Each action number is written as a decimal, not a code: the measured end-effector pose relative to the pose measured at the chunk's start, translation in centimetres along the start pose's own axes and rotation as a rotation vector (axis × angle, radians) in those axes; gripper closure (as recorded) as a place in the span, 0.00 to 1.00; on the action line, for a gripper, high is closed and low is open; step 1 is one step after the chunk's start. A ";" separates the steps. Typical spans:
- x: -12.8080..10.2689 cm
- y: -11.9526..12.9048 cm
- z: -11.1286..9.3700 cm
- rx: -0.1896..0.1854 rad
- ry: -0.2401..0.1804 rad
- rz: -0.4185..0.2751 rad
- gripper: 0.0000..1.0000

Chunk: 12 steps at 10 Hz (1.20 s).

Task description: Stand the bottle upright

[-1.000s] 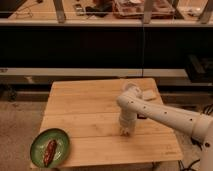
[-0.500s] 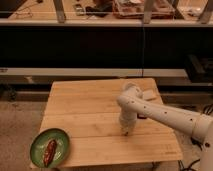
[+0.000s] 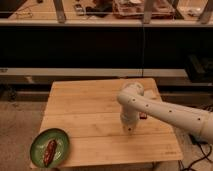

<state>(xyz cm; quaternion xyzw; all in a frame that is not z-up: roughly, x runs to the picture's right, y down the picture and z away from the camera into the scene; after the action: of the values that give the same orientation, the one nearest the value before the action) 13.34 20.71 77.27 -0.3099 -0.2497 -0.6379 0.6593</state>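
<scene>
Change since the earlier frames: slight. The gripper (image 3: 129, 129) has risen a little, and everything else lies as it did. Item, gripper: white, pointing straight down, its lower end a little above the table top, right of the table's middle. Whether it is spread or closed cannot be told, as it merges with the pale wrist above it. Item, arm (image 3: 170, 114): white, with small dark dots, entering from the lower right, rising to a rounded elbow over the table's far right part, then dropping vertically to the gripper. Item, bottle: not distinguishable. It cannot be told apart from the white gripper, and the spot beneath the gripper's tip is hidden. Item, small dark reddish object (image 3: 143, 116): on the table just beside the wrist, on its right, partly covered by the arm; its shape is unclear. Item, table (image 3: 85, 112): light wooden planks, rectangular. Item, green plate (image 3: 37, 144): round, at the table's near left corner, well apart from the gripper. Item, reddish-brown oblong piece (image 3: 50, 152): lying on the plate. Item, cluttered shelf (image 3: 100, 19): running across the background above a dark recess.
</scene>
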 end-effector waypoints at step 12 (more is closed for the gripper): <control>-4.8 1.0 -10.5 -0.021 0.019 -0.427 0.78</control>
<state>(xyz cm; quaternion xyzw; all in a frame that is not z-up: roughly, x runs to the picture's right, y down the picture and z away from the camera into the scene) 13.31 16.33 66.56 -0.2508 -0.2970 -0.7686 0.5082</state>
